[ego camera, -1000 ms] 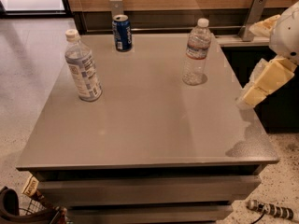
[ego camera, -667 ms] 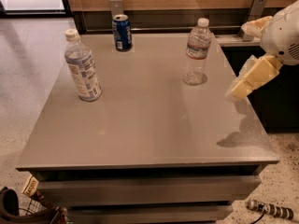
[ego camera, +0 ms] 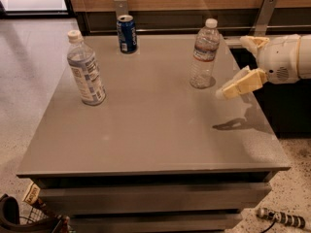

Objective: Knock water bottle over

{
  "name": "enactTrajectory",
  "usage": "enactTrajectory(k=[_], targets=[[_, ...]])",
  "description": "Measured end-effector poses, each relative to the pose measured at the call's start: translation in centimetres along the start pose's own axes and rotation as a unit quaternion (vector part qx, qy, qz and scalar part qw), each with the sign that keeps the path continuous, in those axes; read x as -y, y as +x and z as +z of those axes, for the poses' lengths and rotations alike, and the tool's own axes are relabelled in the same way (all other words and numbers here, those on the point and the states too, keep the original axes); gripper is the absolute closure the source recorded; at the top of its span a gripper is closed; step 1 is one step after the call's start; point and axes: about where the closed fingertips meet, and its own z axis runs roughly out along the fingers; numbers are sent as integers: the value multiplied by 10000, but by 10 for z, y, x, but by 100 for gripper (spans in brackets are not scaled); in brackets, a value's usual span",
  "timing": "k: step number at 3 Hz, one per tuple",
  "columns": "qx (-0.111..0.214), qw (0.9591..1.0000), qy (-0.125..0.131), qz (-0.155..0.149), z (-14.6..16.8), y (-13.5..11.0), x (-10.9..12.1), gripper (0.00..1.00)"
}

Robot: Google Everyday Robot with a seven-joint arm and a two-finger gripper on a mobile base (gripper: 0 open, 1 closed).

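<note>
The water bottle, clear and ribbed with a white cap and a narrow label band, stands upright on the right rear part of the grey table. My gripper reaches in from the right edge, above the tabletop and just right of the bottle. Its two cream fingers are spread open with nothing between them. The lower finger points toward the bottle's lower half, a short gap away. The upper finger sits at about the height of the bottle's shoulder.
A bluish-grey bottle with a large white label stands at the table's left. A blue soda can stands at the rear centre. A wood-panelled wall runs behind. A wire basket sits on the floor at lower left.
My gripper has moved left over the table's right edge and now sits close beside the water bottle. The bottle, the can and the other bottle have not moved.
</note>
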Motion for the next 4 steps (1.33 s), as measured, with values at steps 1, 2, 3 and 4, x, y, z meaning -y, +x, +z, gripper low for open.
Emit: enactTrajectory(k=[1, 2, 3, 4], targets=[[1111, 9931, 251, 283, 15, 11, 21, 0], [1818, 9814, 297, 544, 28, 10, 31, 0], [1818, 9814, 297, 544, 28, 10, 31, 0], [1788, 9809, 364, 677, 38, 7, 36, 0]])
